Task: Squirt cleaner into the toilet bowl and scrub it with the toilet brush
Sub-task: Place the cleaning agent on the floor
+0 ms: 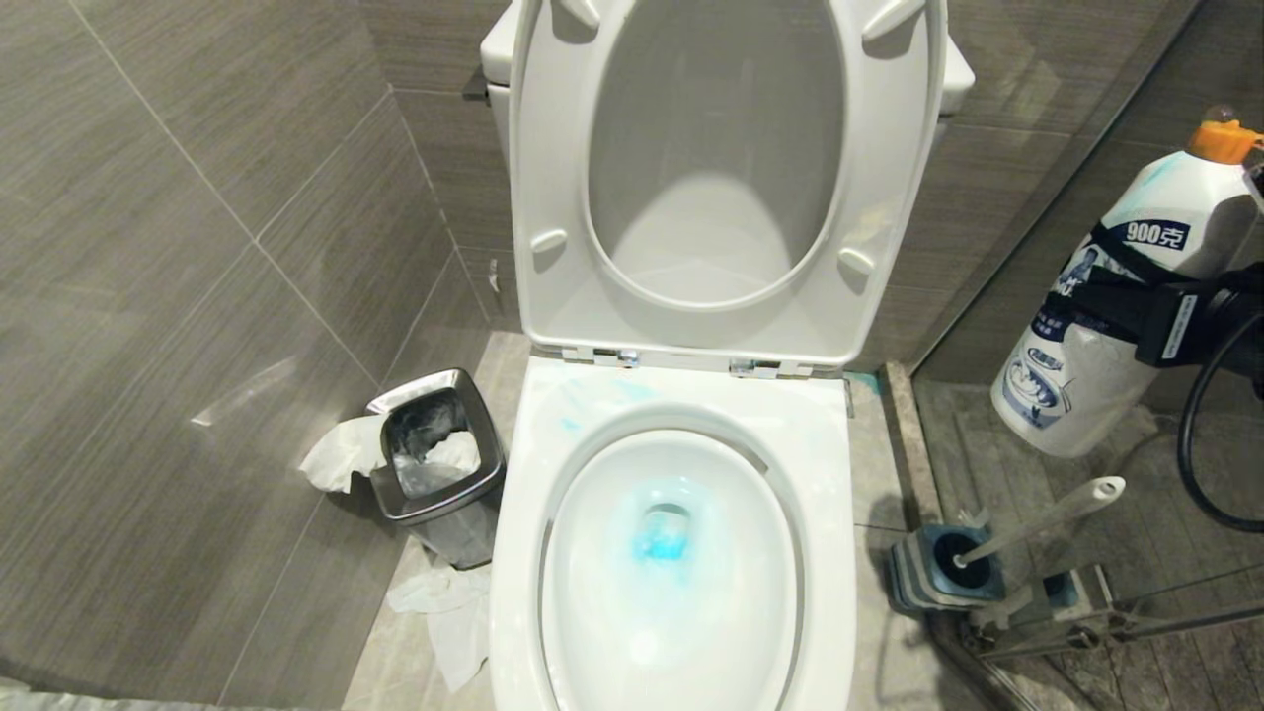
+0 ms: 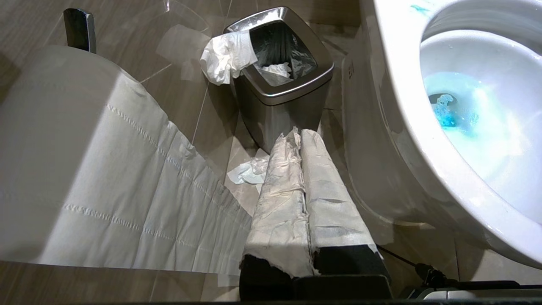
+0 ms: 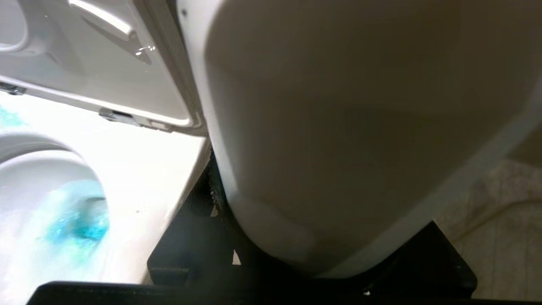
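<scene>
The toilet bowl (image 1: 825,444) stands open, seat and lid raised. Blue cleaner (image 1: 660,538) tints its water and streaks the rim's back left. To the right of the bowl, my right gripper (image 1: 1111,301) is shut on a white cleaner bottle (image 1: 1160,212) with a blue label and orange cap, held tilted cap-up above the floor. That bottle (image 3: 338,127) fills the right wrist view between the black fingers (image 3: 186,241). Below it, the toilet brush (image 1: 1047,515) leans in its blue-grey holder (image 1: 923,573). My left gripper (image 2: 300,135), its fingers wrapped in white, is shut and empty, parked low left of the bowl.
A steel-rimmed waste bin (image 1: 434,395) with tissue spilling out stands left of the toilet, and more tissue (image 1: 444,612) lies on the floor. A toilet-paper roll (image 2: 63,148) hangs close to the left gripper. A raised sill and a glass panel (image 1: 904,434) border the right side.
</scene>
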Controlling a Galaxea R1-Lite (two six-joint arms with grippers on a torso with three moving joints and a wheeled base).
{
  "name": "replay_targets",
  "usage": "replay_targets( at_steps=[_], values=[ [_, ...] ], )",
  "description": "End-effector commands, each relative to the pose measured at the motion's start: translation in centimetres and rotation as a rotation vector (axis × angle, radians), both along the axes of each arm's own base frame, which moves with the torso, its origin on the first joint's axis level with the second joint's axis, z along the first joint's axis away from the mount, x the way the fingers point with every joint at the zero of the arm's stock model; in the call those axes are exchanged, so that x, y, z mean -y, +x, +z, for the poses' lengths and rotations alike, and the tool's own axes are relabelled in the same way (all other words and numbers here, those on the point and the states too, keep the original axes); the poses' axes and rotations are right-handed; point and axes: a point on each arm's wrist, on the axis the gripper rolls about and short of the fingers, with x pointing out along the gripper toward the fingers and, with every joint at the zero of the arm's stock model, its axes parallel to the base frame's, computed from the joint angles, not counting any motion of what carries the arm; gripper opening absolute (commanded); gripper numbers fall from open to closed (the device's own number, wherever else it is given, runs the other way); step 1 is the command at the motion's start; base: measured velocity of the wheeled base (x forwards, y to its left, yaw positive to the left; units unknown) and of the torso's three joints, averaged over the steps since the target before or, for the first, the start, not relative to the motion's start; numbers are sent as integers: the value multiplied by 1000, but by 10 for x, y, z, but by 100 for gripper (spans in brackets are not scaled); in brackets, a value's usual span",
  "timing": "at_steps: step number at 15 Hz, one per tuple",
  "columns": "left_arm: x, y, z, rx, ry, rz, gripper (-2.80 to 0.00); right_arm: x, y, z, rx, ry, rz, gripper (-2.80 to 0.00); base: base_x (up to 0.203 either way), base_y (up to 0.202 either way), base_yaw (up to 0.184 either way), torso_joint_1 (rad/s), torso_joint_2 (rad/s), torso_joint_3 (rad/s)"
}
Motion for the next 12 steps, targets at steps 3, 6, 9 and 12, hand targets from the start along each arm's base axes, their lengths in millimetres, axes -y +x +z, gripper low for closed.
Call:
replay_targets(
  at_steps=[3,6,9,12],
  values=[
    [0,0,-1,-3,0,-1,-280,2,26,-19,-11,-10,4,-280,0,0,0,0,0,0],
    [0,0,0,-3,3,0,-280,2,36,-24,28,-12,3,-280,0,0,0,0,0,0],
    [0,0,-1,-5,4,0,-280,2,42,-35,-8,-10,9,-280,0,0,0,0,0,0],
    [0,0,0,-3,4,0,-280,3,52,-48,-26,-6,10,-280,0,0,0,0,0,0]
  ],
)
